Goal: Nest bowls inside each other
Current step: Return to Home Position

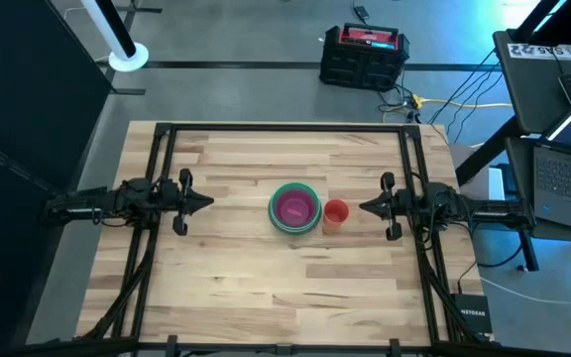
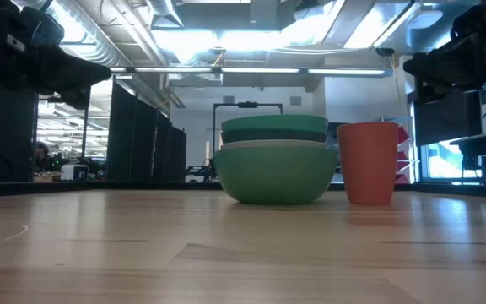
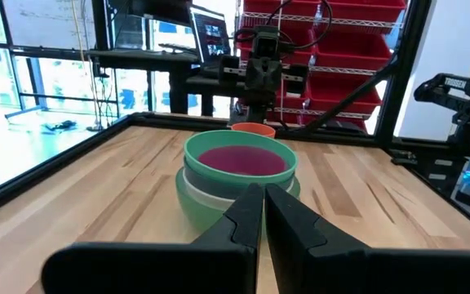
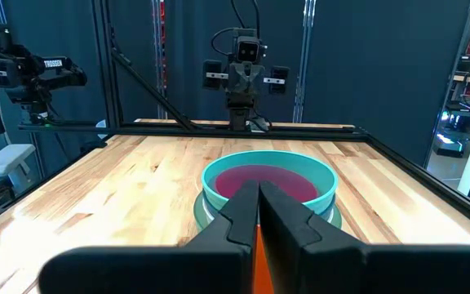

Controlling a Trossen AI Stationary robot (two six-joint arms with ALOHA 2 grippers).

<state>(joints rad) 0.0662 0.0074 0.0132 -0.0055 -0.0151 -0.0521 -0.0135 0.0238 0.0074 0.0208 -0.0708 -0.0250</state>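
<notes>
The bowls (image 1: pixel 295 207) stand nested in one stack at the table's middle, resting on the sage green bowl's base (image 2: pixel 275 176); a white and a dark teal rim (image 2: pixel 273 133) show above it, then a green rim. The magenta-pink bowl (image 3: pixel 241 159) sits innermost. My left gripper (image 1: pixel 209 202) is shut, level, left of the stack and apart from it. My right gripper (image 1: pixel 364 206) is shut, level, right of the stack, its tips close to the orange cup (image 1: pixel 335 213). The stack also shows in the right wrist view (image 4: pixel 269 184).
The small orange cup (image 2: pixel 368 162) stands upright just right of the bowl stack. A black frame (image 1: pixel 285 129) runs along the table's far edge and sides. A red and black case (image 1: pixel 364 56) sits on the floor beyond; laptops (image 1: pixel 568 159) stand off the right side.
</notes>
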